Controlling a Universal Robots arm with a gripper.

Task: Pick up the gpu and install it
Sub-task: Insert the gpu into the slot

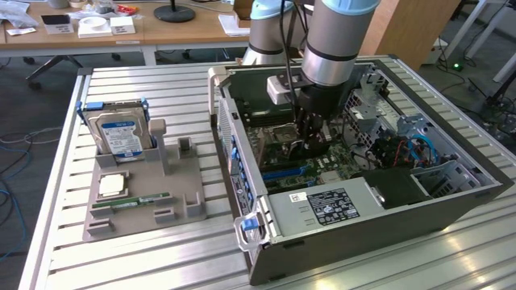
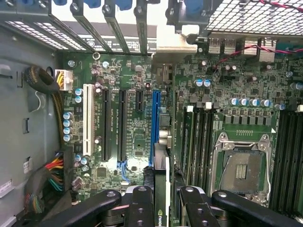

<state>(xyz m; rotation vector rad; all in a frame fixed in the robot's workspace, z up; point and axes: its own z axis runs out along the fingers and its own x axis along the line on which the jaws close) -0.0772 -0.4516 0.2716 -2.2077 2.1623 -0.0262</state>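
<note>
1 gpu edge-on in the hand, wrist view, near blue slot

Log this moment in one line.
stage: install | gripper: shut on gpu | gpu: edge-on inside case, in line with blue slot | seated: cannot tell

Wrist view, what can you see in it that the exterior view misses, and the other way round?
Wrist view adds: the white slot and the thin edge of the graphics card between the fingers. Exterior view adds: the hard drive and green memory stick on the gray tray. Both: the hand, the square chip socket, the computer case.
</note>
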